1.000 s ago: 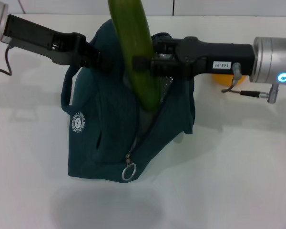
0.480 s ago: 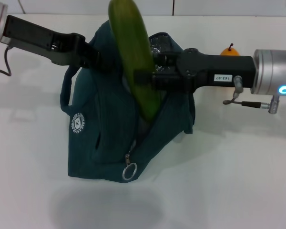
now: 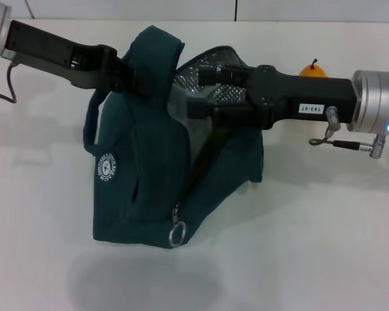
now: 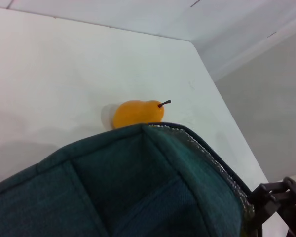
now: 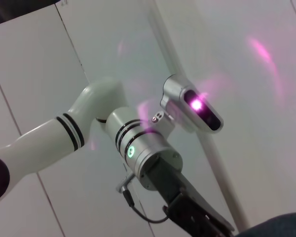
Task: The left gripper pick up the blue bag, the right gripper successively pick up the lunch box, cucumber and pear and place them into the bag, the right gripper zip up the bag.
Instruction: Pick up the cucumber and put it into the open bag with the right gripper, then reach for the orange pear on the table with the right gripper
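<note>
Head view: both grippers at the mouth of the blue bag, pear waiting behind.

Reaching in from the right, the right gripper [image 3: 196,96] hovers over the bag's mouth with its fingers spread apart and nothing between them. The left gripper [image 3: 131,76] is clamped on the top edge of the blue bag [image 3: 149,175], holding it up so the silver lining shows. The bag stands on the white desk [image 3: 311,246], its zipper open and ring pull hanging low. The pear [image 3: 313,69] lies on the desk behind the right arm.
</note>
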Action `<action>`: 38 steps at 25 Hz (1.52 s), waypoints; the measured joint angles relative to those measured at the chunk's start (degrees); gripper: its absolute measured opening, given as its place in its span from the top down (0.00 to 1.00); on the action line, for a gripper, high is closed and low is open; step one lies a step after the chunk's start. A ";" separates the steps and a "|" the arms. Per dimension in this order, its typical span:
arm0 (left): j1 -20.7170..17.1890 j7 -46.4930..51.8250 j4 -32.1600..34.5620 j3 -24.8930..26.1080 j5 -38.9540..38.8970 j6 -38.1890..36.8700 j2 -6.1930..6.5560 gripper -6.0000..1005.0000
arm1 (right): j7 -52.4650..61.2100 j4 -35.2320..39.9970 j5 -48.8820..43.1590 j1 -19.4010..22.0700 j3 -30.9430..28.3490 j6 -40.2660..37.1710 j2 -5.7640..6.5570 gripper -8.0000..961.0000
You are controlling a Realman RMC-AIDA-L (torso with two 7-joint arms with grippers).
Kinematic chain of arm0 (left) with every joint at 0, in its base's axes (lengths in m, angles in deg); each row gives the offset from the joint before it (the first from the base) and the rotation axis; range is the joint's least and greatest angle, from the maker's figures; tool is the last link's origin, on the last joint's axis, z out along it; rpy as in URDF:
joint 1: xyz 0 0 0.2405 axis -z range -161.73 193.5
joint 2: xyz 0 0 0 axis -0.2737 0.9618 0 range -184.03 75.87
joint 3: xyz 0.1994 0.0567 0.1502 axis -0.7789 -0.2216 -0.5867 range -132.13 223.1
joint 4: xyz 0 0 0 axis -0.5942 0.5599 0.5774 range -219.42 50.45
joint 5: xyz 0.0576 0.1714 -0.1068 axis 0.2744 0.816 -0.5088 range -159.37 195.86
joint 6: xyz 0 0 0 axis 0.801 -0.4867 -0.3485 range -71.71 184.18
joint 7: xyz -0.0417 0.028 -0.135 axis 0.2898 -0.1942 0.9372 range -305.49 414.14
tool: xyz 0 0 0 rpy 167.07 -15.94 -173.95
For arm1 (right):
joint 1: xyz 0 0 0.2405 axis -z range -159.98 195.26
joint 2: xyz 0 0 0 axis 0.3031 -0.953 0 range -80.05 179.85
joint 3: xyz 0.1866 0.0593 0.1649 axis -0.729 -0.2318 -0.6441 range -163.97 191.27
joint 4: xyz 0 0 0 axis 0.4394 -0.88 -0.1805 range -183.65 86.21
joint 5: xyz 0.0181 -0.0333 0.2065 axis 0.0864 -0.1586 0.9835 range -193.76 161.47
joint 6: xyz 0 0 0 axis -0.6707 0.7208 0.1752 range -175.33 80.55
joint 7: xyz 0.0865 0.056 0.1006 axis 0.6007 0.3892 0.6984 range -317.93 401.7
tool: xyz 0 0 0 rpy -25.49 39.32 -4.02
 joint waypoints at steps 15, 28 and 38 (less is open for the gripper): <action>-0.63 0.00 0.15 0.05 0.00 -0.06 0.13 0.95 | -3.75 1.76 4.65 13.66 -15.61 0.00 2.53 0.08; -0.27 0.11 -0.08 0.09 0.01 -0.09 -0.02 0.95 | -18.32 1.00 4.20 19.87 -21.80 4.96 1.55 0.09; -0.04 0.25 0.15 0.03 -0.01 -0.08 -0.21 0.95 | -27.63 -4.28 4.21 16.51 -21.34 11.32 1.02 0.11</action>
